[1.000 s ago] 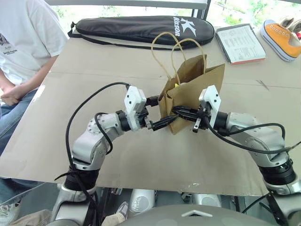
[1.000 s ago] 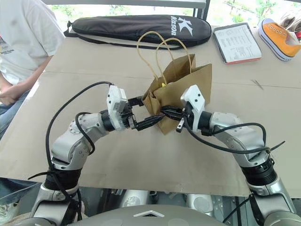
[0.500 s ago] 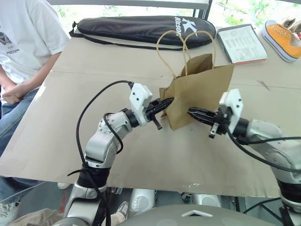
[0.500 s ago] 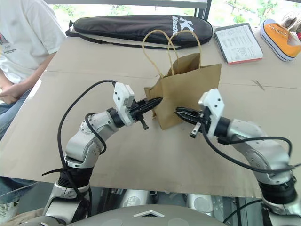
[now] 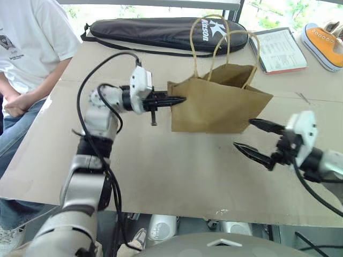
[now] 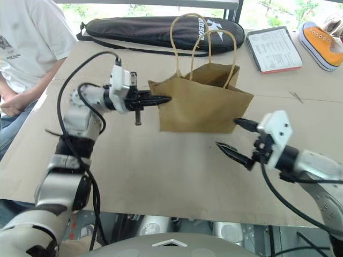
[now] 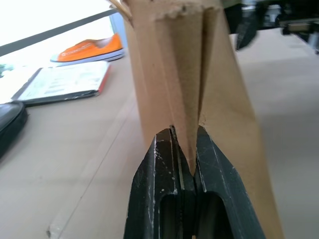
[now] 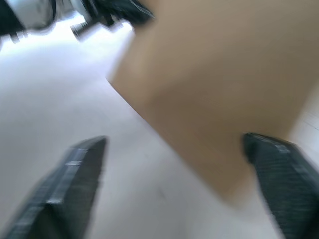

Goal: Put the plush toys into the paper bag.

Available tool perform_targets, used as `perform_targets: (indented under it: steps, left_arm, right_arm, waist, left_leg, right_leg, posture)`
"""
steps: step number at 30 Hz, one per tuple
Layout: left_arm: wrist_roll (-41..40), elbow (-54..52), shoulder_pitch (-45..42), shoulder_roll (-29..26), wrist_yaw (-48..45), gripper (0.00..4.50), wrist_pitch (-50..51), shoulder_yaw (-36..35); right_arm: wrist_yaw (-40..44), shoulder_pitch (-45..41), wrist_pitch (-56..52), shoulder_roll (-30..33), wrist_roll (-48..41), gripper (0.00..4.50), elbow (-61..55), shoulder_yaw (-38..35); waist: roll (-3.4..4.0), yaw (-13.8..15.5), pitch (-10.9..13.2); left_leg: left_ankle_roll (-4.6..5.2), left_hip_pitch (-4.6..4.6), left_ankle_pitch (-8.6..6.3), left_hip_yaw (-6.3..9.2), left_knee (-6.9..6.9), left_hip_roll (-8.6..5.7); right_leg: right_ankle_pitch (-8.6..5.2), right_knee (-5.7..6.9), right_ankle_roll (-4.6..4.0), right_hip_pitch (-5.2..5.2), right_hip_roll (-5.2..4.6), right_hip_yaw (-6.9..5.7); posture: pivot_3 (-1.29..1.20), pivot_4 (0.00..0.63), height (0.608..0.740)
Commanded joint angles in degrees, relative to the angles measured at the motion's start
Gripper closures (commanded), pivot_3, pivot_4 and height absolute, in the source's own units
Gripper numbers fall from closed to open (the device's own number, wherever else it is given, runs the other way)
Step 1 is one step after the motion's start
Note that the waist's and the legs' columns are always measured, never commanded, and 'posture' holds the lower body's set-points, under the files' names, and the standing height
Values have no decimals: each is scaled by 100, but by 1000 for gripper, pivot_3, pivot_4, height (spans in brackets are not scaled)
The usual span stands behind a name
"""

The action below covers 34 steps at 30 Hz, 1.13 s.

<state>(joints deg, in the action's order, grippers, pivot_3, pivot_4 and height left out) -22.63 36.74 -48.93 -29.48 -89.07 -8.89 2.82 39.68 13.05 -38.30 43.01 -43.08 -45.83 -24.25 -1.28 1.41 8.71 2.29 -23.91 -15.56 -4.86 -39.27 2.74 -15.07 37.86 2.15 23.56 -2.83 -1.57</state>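
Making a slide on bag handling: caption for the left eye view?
Left gripper pinches the paper bag by its side edge; right gripper hangs open beside it.

Open tabletop point(image 5: 161, 176) spans the lower centre of the frame, unobstructed. The paper bag point(image 5: 214, 110) stands at centre, its mouth open upward beneath two looped handles point(image 5: 214, 40) that partly bar entry from above. The left end effector point(image 5: 179, 99) is clamped on the bag's left edge, blocking that side. The right end effector point(image 5: 257, 140), jaws spread, occupies the room just beside the bag's lower right corner. Along the upper edge lie a black zip case point(image 5: 161, 31), a clipboard point(image 5: 278, 49) and an orange sneaker point(image 5: 324, 44). A seated person point(image 5: 27, 59) closes off the upper left.
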Motion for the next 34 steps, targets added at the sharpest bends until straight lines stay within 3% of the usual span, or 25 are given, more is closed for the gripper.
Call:
perform_targets:
  steps: [1, 6, 9, 13, 16, 17, 21, 26, 30, 34]
  left_arm:
    - [-48, 676, -243, 92, -343, 4500, -494, 51]
    - [162, 1462, -420, 109, -343, 4500, -1087, 207]
    - [80, 1720, -451, 27, -343, 3518, -907, 184]
    - [-17, 1691, -456, -11, -343, 1607, -655, -122]
    - [-168, 432, 220, -389, 287, 234, 328, -457]
    - [-217, -13, 459, -510, 447, 69, 679, -522]
    - [-805, -2439, 1926, -1160, 1381, 69, 2707, -973]
    - [-1535, -4788, 4010, -1462, 2516, 69, 4079, -1975]
    - [-1760, -5788, 5397, -1494, 2888, 69, 4435, -2644]
    - [-1876, -5998, 6012, -1436, 2972, 69, 4452, -2941]
  right_arm:
    - [230, 467, 207, 86, -107, 54, -366, -854]
    - [304, 988, 382, 13, 6, 54, -498, -1183]
    - [251, 1006, 584, -63, 170, 0, -512, -990]
    - [283, 1035, 805, -114, 311, 0, -447, -967]
    - [616, 1179, 1113, -119, 420, 0, -82, -1226]
    - [716, 1228, 1163, -109, 388, 0, -8, -1330]
    - [1179, 1417, 1340, -6, 280, 0, 371, -1786]
    - [1719, 1646, 1662, 81, 477, 0, 895, -2095]
    - [2047, 1848, 1866, 145, 641, 0, 1209, -2265]
    - [2238, 1881, 2028, 200, 794, 0, 1446, -2262]
  waist:
    - [0, -31, 0]
    - [-5, -84, 1]
    - [-4, -80, 1]
    - [-4, -63, 1]
    - [-4, -74, 1]
    - [-3, -102, 1]
    - [0, -146, 0]
    - [2, -154, -3]
    - [5, -130, -6]
    - [12, -74, -10]
  left_leg:
    - [1, 1, 0, 1, 0, 0]
    - [20, 5, -12, 13, -2, 3]
    - [22, 8, -13, 12, -2, 3]
    - [21, 6, -12, 11, -4, 3]
    - [19, 5, -11, 12, -4, 3]
    - [19, 5, -11, 10, -4, 5]
    - [-1, 9, 0, 8, 1, 42]
    - [-1, 19, 0, 7, 1, 43]
    - [-2, 23, 0, 5, 1, 41]
    - [18, 28, -12, 6, 1, 40]
  right_leg:
    - [0, 1, 0, -1, 0, 1]
    - [0, 11, 0, 0, 3, 0]
    - [0, 12, 0, -2, 3, 3]
    - [0, 11, 0, -1, 2, 3]
    - [0, 10, 1, -1, 1, 2]
    - [-1, 10, 1, -1, 0, 5]
    - [-1, 12, 1, -1, 2, 8]
    - [-1, 15, 1, -10, -17, 25]
    - [-2, 15, 0, -13, -22, 27]
    - [-3, 15, -2, -15, -15, 22]
  posture:
    - [0, 150, 740]
    - [0, 150, 740]
    - [0, 150, 740]
    - [0, 150, 740]
    - [0, 150, 740]
    - [0, 150, 740]
    - [0, 150, 740]
    - [0, 150, 740]
    - [0, 150, 740]
    - [0, 150, 740]
